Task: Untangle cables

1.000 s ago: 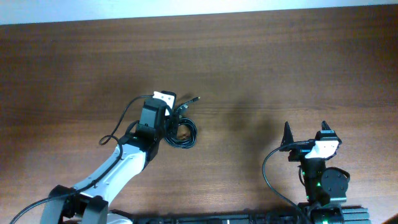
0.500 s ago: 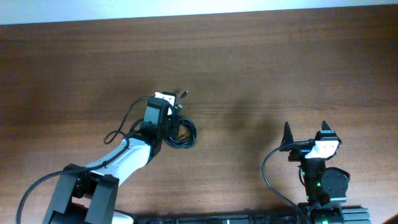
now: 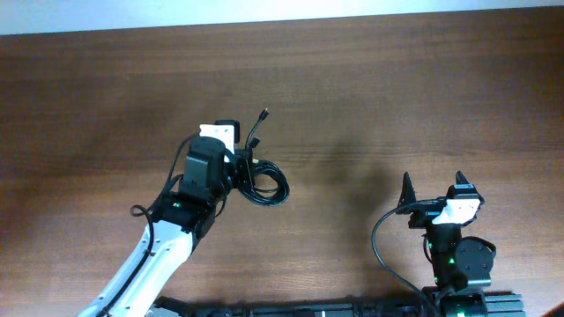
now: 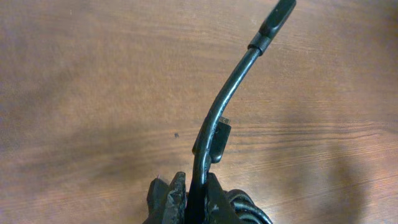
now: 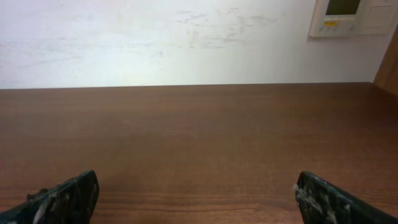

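Observation:
The cables [image 3: 266, 183] are a small coil of thin black cords, held up beside my left gripper [image 3: 236, 163] near the middle of the table. One cord with a plug end [image 3: 264, 114] sticks out toward the far side. In the left wrist view my left gripper [image 4: 196, 196] is shut on a cable [image 4: 224, 106] that curves up to a plug [image 4: 277, 15]; a second small plug [image 4: 217, 140] hangs beside it. My right gripper [image 3: 434, 190] is open and empty at the near right, far from the cables; its fingers show in the right wrist view [image 5: 196, 193].
The brown wooden table [image 3: 397, 97] fills the view, with its far edge against a white wall [image 5: 186, 37]. A thick black cord [image 3: 381, 251] loops by the right arm's base. A wall panel [image 5: 342, 15] is at the far right.
My left gripper has lifted the coil and moved it up and to the right. The plug end now points farther away. The right arm has not moved.

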Robot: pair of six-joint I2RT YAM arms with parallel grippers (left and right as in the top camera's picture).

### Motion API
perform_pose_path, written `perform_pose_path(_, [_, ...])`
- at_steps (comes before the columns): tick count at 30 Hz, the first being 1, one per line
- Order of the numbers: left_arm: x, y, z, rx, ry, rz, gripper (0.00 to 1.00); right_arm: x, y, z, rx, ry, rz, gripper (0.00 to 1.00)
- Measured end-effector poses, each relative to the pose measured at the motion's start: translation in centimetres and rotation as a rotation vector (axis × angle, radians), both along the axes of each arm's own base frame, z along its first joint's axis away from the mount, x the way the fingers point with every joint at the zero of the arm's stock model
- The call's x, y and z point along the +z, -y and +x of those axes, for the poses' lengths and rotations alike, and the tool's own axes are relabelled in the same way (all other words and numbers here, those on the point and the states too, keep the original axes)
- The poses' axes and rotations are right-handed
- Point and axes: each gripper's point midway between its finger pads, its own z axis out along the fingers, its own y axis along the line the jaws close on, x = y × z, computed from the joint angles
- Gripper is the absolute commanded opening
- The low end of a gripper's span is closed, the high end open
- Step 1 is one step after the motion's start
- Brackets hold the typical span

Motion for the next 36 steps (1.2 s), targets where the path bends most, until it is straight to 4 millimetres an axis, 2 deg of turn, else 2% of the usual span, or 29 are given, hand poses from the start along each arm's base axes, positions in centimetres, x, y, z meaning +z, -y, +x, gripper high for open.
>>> perform_pose_path(4, [-0.5,0.1,-0.5,0.087,-0.086,-0.101,0.00,0.0,0.0,0.0,0.000,0.000,0.000,0.99])
perform_pose_path(6, [-0.4,0.1,-0.5,0.103,-0.094,-0.121,0.00,0.0,-0.7,0.0,0.035,0.001,0.042,0.99])
perform_pose_path(8, [0.1,0.3,-0.1,0.099,-0.073,-0.137,0.00,0.3,-2.2,-0.1,0.117,0.005,0.198,0.99])
perform_pose_path(9, [0.6,0.6,0.2,0.084,-0.049,-0.148,0.00,0.5,-3.8,-0.3,0.201,-0.010,0.356,0.99])
perform_pose_path(11, [1.9,1.7,0.6,0.008,0.015,-0.163,0.00,0.7,-6.6,-1.1,0.351,-0.068,0.573,0.99])
perform_pose_path(14, [4.1,4.2,0.2,-0.216,0.143,-0.155,0.00,1.0,-9.7,-2.6,0.528,-0.158,0.718,0.99])
perform_pose_path(19, [7.3,7.7,-1.9,-0.540,0.317,-0.196,0.00,0.7,-11.5,-3.9,0.644,-0.241,0.777,0.99])
perform_pose_path(23, [9.1,9.2,-3.5,-0.678,0.388,-0.254,0.00,-1.6,-12.2,-3.8,0.631,-0.405,0.858,0.99])
perform_pose_path(24, [9.3,9.4,-3.8,-0.701,0.396,-0.265,0.00,-1.6,-12.4,-3.7,0.638,-0.439,0.868,0.99])
perform_pose_path(25, [9.6,9.5,-3.9,-0.712,0.405,-0.271,0.00,-1.0,-12.7,-3.5,0.667,-0.438,0.864,0.99])
perform_pose_path(27, [10.1,9.6,-4.1,-0.731,0.429,-0.281,0.00,1.8,-13.7,-3.0,0.781,-0.385,0.834,0.99])
perform_pose_path(29, [10.4,9.7,-4.2,-0.737,0.435,-0.289,0.00,3.1,-15.0,-2.9,0.875,-0.380,0.841,0.88])
perform_pose_path(31, [10.5,9.8,-4.3,-0.734,0.428,-0.301,0.00,3.4,-16.5,-3.1,0.937,-0.408,0.862,0.88])
perform_pose_path(34, [11.5,9.9,-4.1,-0.716,0.437,-0.343,0.00,0.7,-20.0,-3.7,0.960,-0.564,0.901,0.82])
perform_pose_path(36, [12.2,9.9,-4.0,-0.704,0.440,-0.370,0.00,1.5,-21.7,-3.8,1.010,-0.513,0.886,0.63])
